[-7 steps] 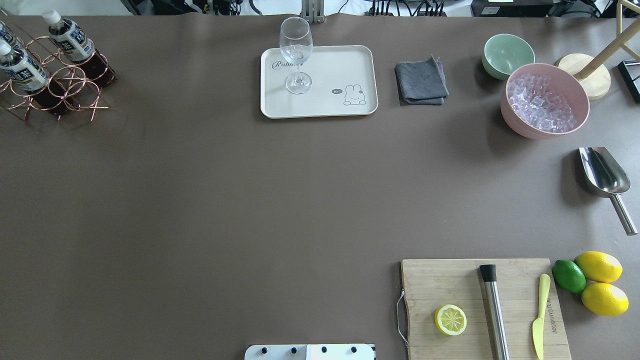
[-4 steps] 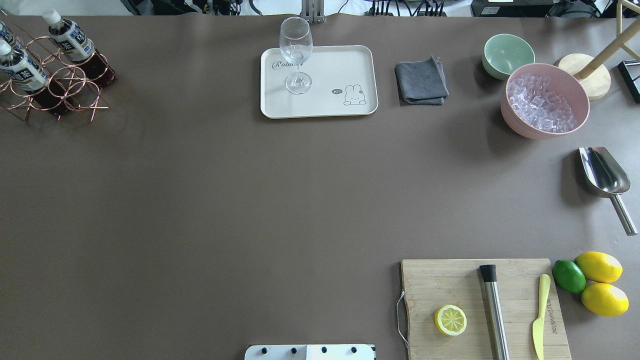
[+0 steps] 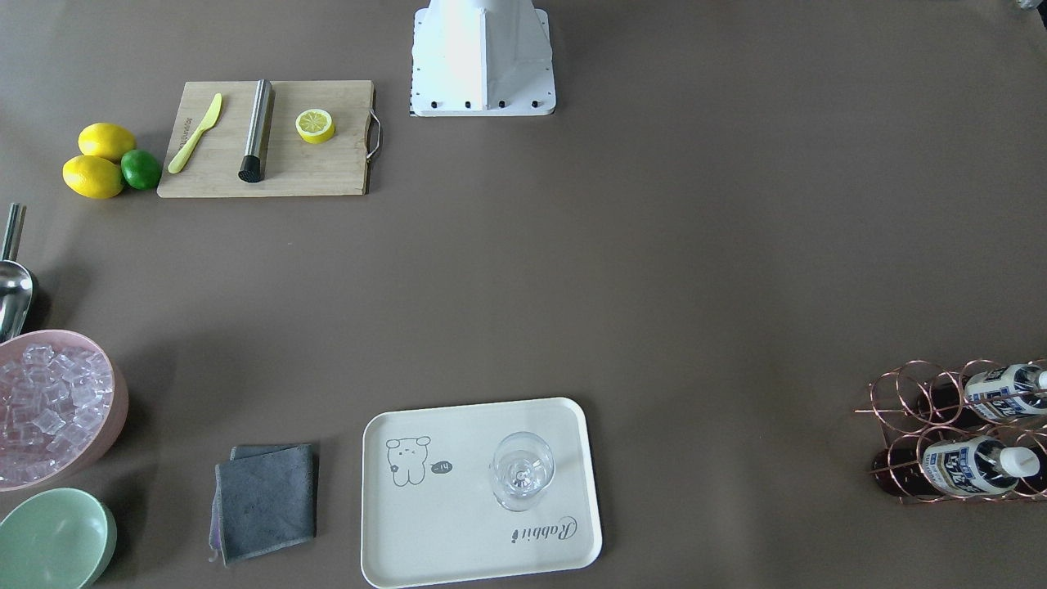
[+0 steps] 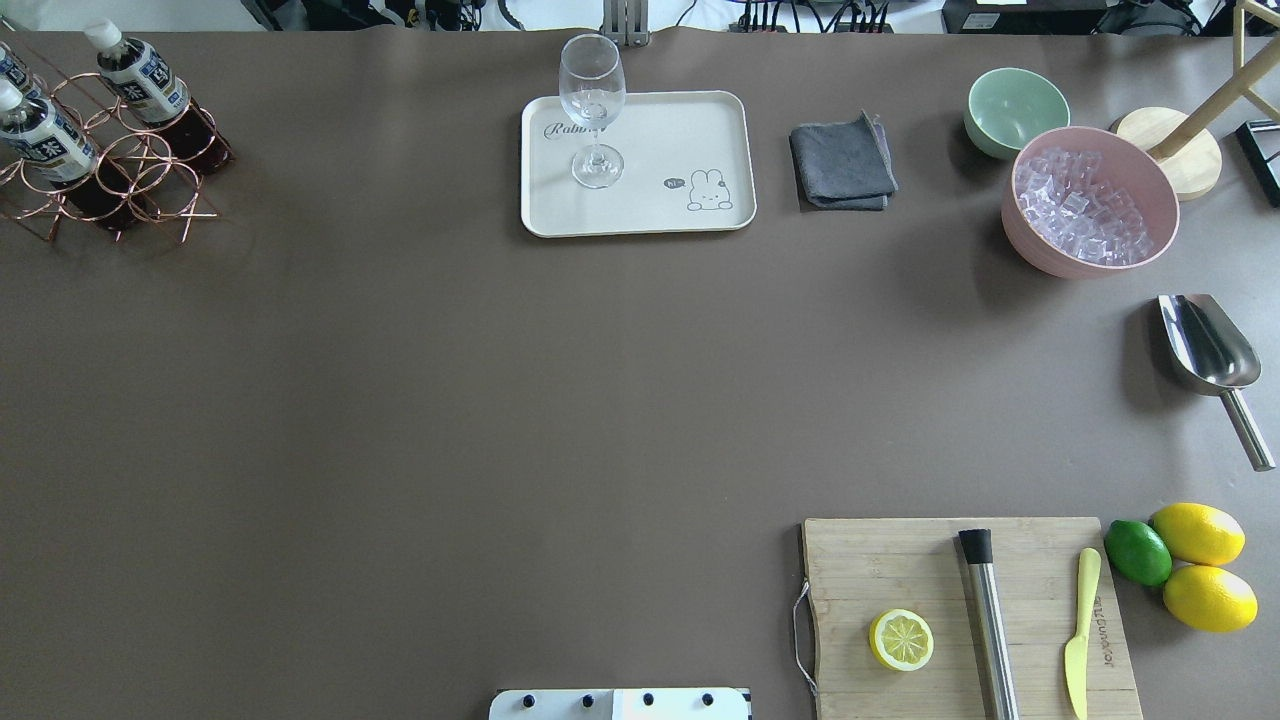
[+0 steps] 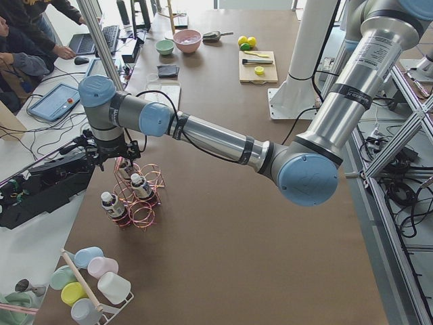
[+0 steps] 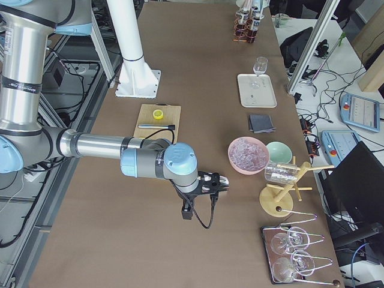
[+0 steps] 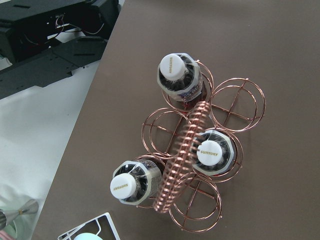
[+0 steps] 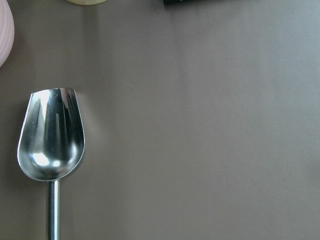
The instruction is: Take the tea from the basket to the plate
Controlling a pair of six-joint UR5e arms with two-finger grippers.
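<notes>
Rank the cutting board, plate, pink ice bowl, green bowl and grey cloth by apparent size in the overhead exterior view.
1. cutting board, though it is nearest the camera and partly cropped
2. plate
3. pink ice bowl
4. green bowl and grey cloth: about alike, so not ranked against each other

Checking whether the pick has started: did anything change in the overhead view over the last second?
Nothing visibly changed. The tea still sits in the basket, and the plate still holds only the glass.
</notes>
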